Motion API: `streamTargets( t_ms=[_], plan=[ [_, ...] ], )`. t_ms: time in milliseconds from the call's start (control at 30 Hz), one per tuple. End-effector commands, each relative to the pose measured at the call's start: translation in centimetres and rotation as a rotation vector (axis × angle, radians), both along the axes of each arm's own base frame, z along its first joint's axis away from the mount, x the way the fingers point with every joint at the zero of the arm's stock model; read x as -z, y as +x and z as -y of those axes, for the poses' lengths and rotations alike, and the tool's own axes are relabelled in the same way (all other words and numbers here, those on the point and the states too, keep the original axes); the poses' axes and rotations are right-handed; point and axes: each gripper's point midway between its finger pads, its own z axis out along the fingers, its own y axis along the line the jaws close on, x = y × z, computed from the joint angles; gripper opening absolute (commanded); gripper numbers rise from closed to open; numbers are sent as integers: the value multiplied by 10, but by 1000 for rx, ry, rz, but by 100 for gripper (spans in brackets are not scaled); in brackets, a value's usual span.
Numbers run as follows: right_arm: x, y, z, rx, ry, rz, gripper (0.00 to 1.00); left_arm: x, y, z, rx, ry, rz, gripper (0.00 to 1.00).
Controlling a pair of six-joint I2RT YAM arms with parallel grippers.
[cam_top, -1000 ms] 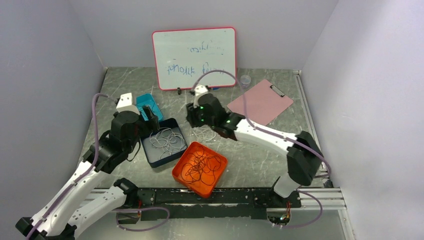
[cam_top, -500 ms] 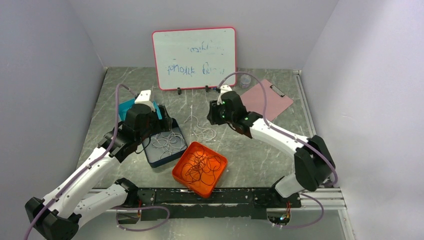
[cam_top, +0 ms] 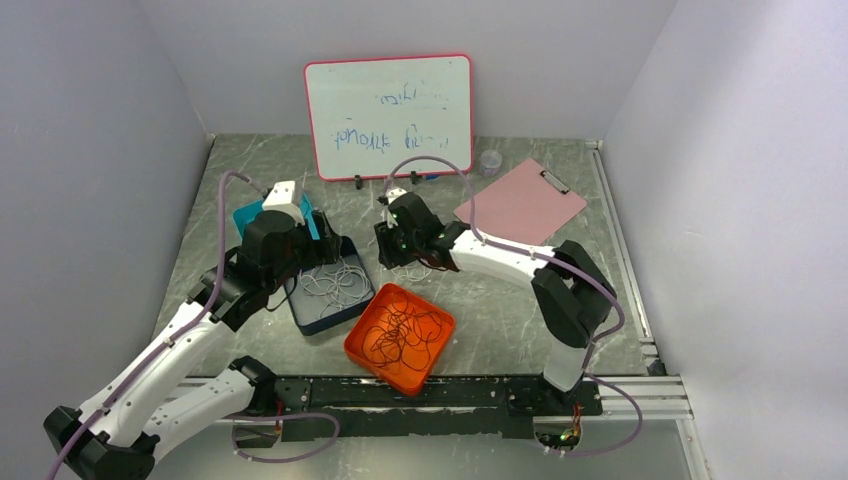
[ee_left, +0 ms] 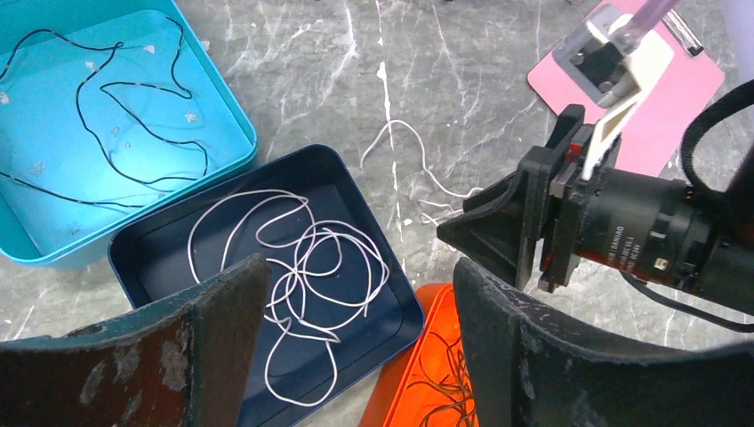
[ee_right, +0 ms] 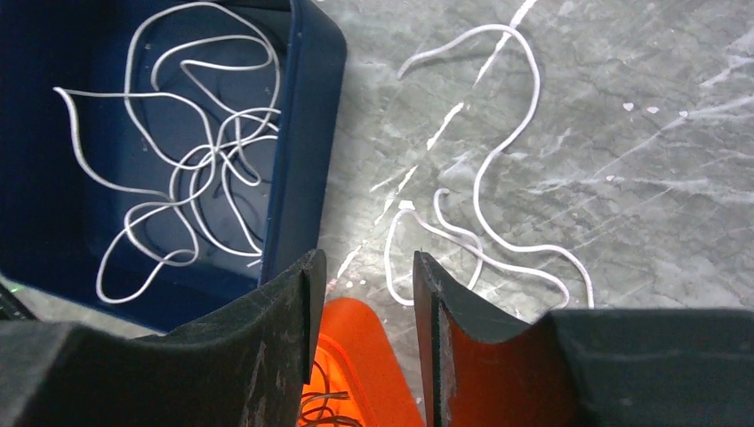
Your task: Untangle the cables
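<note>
My left pincer (ee_left: 360,271) is released, its two worn dark fingers spread wide with nothing between them. It hangs over the deep navy-blue rectangular plastic tray (ee_left: 133,253) in the lower middle of the left wrist view. In that tray lies a bunch of thin white cables (ee_left: 302,258), looped over one another. Just beside it, in the upper left of that frame, the shallow teal plastic tray (ee_left: 240,133) holds a single thin black cable (ee_left: 133,116) in loose bends. My right pincer (ee_right: 364,262) is released too: its fingers stand a narrow gap apart and grasp nothing. It points down at the grey marbled tabletop (ee_right: 622,133), close to the navy tray's right wall. A loose white cable (ee_right: 498,160) snakes across the tabletop in the upper right of the right wrist view, one end lying just beyond the gap between those fingers. They do not touch it. At the lower centre of the top view, the orange square plastic tray (cam_top: 440,355) sits just beside the navy tray's near corner and carries a tangle of black cables (cam_top: 400,335). At the upper centre stands the red-framed whiteboard (cam_top: 390,115), with the pink clipboard (cam_top: 520,205) to its lower right.
</note>
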Motion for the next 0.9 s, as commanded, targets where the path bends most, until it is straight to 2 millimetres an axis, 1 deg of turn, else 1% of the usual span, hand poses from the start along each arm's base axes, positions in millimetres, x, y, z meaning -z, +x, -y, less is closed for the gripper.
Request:
streamTargets(
  t_ms=[0,100,267,367,433,600,700,767,867],
  plan=[
    [11,8,6,40,-75,4,44,-7,1,-5,-14,5,22,80],
    [19,7,6,33,-101,-7,44,-6,1,-4,-12,8,22,80],
    [32,1,1,-3,-107,-36,43,-4,2,-5,-13,12,21,80],
    [39,1,-1,-12,-114,-47,41,-3,2,-4,-13,10,18,80],
    [42,0,-4,-22,-113,-50,37,-3,2,-3,-10,8,17,80],
    [43,4,-6,-20,-113,-43,24,-2,1,-5,-14,12,14,79],
    [35,7,-4,1,-108,-15,14,-1,1,-6,-19,13,14,79],
    [23,11,0,30,-89,19,8,-1,1,-6,-19,11,15,80],
    [-3,19,11,92,-62,87,1,-1,1,-6,-20,8,15,80]
  ],
)
